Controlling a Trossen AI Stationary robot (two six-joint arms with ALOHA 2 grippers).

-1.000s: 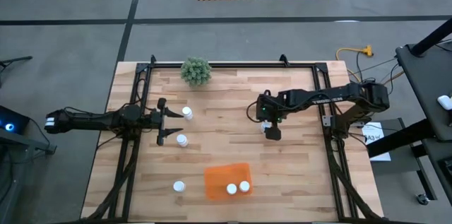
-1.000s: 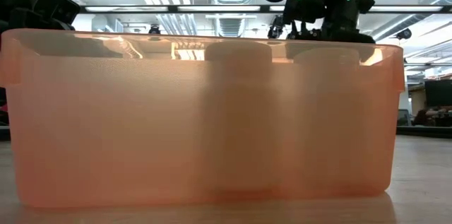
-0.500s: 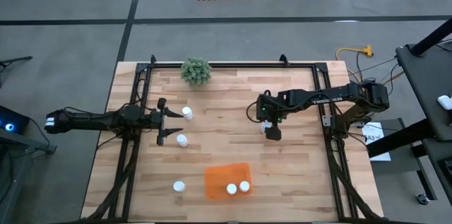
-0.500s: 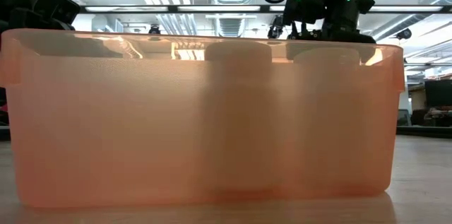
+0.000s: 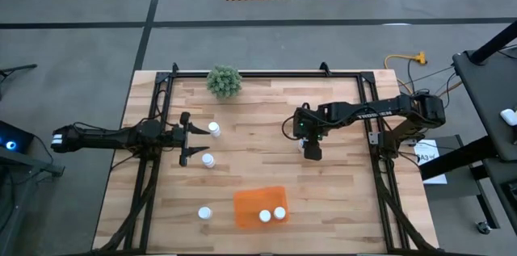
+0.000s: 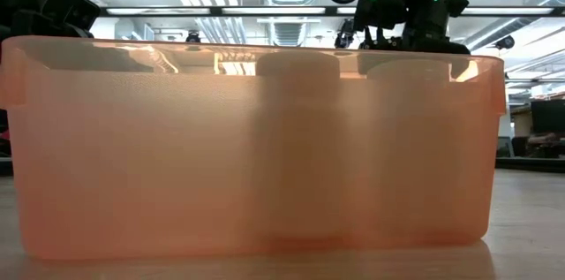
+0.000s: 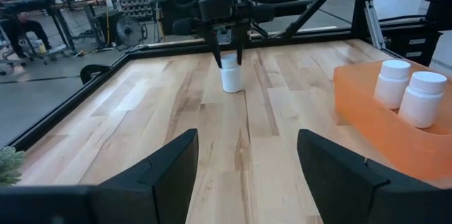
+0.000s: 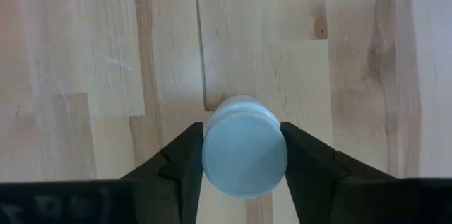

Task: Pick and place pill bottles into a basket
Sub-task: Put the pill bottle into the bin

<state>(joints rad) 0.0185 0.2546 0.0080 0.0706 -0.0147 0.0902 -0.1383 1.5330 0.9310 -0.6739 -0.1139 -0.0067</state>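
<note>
Table [image 5: 258, 119] scene unchanged since the earlier frames except right gripper [image 5: 311, 150] has closed; orange basket [image 5: 246, 207] near the front edge holds two pill bottles [image 5: 264, 216]; right gripper mid-table, fingers clamped on a bottle [image 8: 244, 146]; left gripper [image 5: 186, 136] spread apart near left edge between two bottles [image 5: 213, 128]; one bottle [image 5: 204, 213] beside basket; no readable labels.
</note>
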